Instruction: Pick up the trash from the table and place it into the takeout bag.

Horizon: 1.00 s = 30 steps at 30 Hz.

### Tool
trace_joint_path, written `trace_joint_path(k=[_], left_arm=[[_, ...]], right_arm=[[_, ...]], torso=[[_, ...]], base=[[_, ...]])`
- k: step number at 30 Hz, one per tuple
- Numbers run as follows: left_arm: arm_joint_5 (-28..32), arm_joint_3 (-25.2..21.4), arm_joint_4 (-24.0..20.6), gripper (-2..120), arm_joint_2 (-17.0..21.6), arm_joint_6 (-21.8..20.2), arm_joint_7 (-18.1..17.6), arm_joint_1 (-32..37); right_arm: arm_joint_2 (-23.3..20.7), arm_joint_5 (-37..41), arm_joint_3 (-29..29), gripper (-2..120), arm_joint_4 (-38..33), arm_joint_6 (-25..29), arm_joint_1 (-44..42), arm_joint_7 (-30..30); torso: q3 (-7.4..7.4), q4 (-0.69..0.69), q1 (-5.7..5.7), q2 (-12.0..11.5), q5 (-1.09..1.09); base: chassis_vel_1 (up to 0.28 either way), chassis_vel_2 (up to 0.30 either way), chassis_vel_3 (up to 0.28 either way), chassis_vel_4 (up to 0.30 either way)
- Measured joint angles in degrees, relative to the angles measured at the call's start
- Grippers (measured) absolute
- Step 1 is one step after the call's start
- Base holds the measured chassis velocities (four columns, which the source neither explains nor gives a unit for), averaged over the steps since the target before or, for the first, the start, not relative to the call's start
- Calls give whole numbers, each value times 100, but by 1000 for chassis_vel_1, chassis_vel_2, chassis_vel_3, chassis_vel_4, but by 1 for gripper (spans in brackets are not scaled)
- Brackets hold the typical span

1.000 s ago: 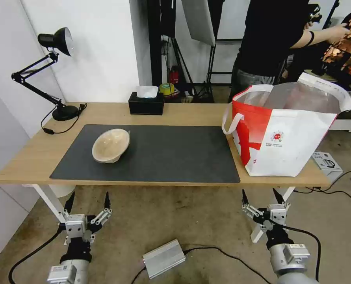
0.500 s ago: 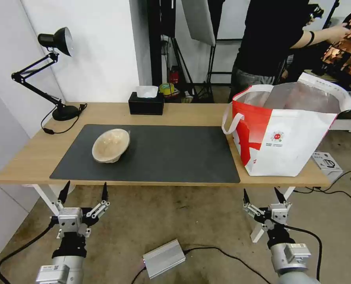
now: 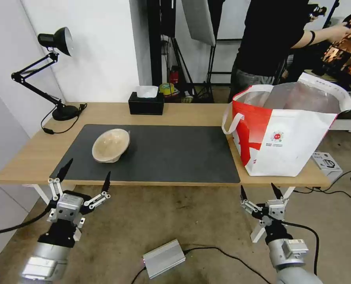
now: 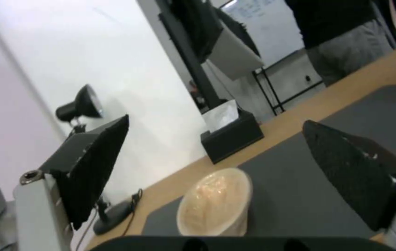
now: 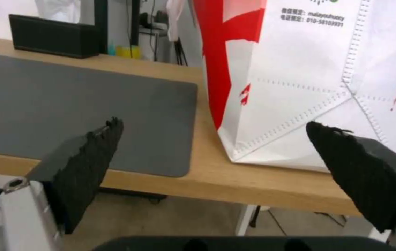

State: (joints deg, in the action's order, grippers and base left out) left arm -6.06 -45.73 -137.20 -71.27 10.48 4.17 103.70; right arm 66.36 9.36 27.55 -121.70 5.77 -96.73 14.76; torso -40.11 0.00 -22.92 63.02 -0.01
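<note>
The trash in view is a beige pulp bowl (image 3: 111,144) (image 4: 215,202), tilted on the left part of the dark grey mat (image 3: 163,156) of the light-wood table (image 3: 183,112). The takeout bag (image 3: 285,130) (image 5: 309,80), white with a red side panel and foil lining, stands open at the table's right end. My left gripper (image 3: 88,173) (image 4: 216,157) is open at the table's front edge, in front of the bowl and higher than it. In front of the table below the bag hangs my right gripper (image 3: 260,190) (image 5: 214,139), open and empty.
A black tissue box (image 3: 146,103) sits at the back centre and a black desk lamp (image 3: 57,43) at the back left. A silver box (image 3: 163,258) with cables lies on the floor between my arms. A person stands behind the bag.
My left gripper has risen and moved left, from a little above the table's height to well above it, at its front edge. The right gripper has barely shifted. The bowl and bag have not moved.
</note>
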Motion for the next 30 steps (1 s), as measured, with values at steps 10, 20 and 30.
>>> trace_joint_path(k=[10, 20, 30], left_arm=[[58, 2, 440, 100, 810, 2, 10, -404], [331, 172, 857, 100, 1496, -97, 43, -915], [530, 440, 1377, 100, 2010, -106, 80, -1391]], right_arm=[[21, -30, -79, 100, -5, -77, 29, -5], [62, -69, -74, 100, -2, -141, 49, -6], [116, -118, -67, 100, 20, -205, 77, -6]], torso=[[0, 0, 0, 0, 0], [0, 0, 0, 0, 0], [0, 0, 0, 0, 1]], base=[[0, 0, 0, 0], [0, 0, 0, 0], [0, 0, 0, 0]])
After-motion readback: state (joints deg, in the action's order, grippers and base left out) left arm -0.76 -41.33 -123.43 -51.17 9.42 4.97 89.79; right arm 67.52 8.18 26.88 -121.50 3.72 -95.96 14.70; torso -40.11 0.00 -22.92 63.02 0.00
